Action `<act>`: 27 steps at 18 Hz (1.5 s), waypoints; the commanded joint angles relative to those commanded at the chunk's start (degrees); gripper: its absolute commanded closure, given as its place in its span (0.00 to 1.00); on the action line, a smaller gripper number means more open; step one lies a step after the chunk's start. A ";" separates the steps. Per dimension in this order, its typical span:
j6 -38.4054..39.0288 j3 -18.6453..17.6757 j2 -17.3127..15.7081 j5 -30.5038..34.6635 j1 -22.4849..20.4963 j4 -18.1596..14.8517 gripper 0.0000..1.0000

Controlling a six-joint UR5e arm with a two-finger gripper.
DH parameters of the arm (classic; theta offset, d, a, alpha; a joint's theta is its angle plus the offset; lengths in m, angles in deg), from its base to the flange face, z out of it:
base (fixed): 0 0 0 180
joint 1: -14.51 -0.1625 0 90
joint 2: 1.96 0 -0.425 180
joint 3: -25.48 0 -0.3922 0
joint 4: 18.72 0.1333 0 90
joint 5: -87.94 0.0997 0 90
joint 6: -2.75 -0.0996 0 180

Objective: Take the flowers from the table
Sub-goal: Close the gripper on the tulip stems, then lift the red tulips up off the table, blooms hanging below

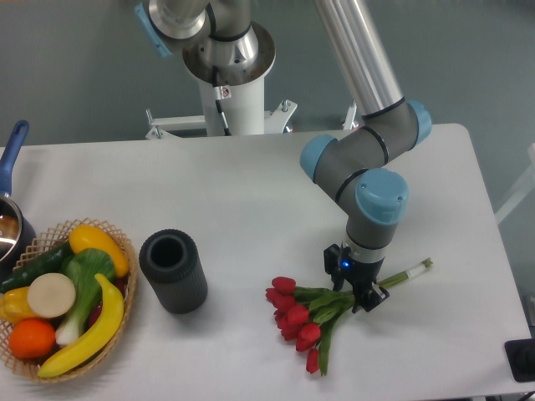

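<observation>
The flowers (294,316) lie on the white table (251,192) at the front right: a bunch of red tulip buds with green leaves, their pale stems running up to the right. My gripper (352,286) points straight down over the stems just right of the leaves. Its fingers are still part open around the stems. The bunch still rests on the tabletop.
A dark cylinder (173,271) stands left of the flowers. A wicker basket (122,251) of produce sits at the front left, with a blue-handled pot (10,219) behind it. The table's front and right edges run close to the flowers.
</observation>
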 joint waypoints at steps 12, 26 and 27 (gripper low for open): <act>0.09 0.00 -0.26 0.09 0.00 -0.09 0.72; 5.27 0.00 -6.14 -5.08 -0.61 -0.18 0.72; 6.06 0.00 -6.94 -6.58 -0.62 -0.18 0.72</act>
